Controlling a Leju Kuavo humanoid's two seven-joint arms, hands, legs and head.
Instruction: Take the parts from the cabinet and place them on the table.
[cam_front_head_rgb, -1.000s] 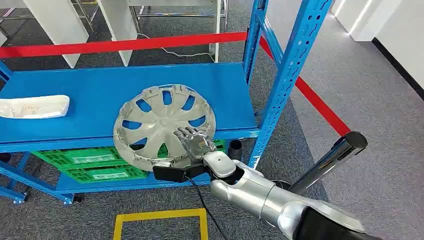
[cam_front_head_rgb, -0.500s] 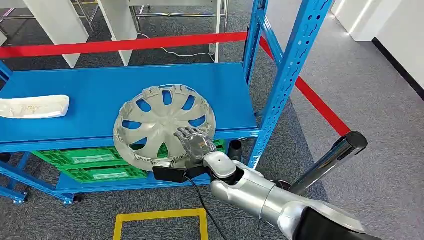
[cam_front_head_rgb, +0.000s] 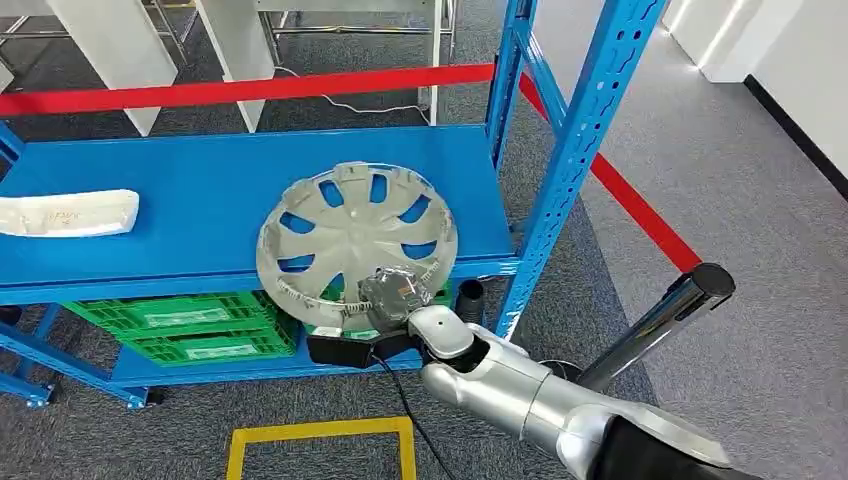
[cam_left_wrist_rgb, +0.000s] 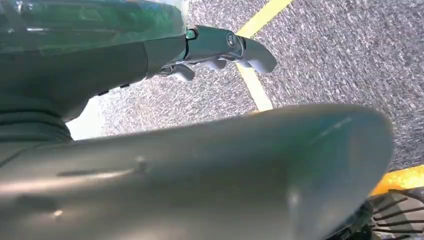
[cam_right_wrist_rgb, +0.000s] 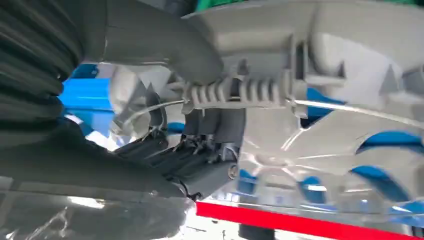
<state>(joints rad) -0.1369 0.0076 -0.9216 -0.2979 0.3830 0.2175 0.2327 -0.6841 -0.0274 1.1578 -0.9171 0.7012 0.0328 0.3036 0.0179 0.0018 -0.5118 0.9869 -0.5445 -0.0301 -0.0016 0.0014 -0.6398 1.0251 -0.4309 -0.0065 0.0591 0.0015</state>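
Observation:
A silver-grey wheel cover lies on the blue cabinet shelf, its near edge sticking out past the shelf's front lip. My right hand grips that near rim. In the right wrist view the thumb lies over the rim of the wheel cover and the dark fingers curl against its other side. A white elongated part rests at the shelf's left end. My left hand hangs over the carpet holding nothing, its fingers loosely apart.
Blue uprights frame the shelf's right end. Green crates sit on the lower shelf. Red tape runs behind the cabinet and down to a silver post. A yellow square marks the carpet in front.
The wheel cover has slid to the right and turned a little. My right hand, earlier flat on its face, now curls around the near rim.

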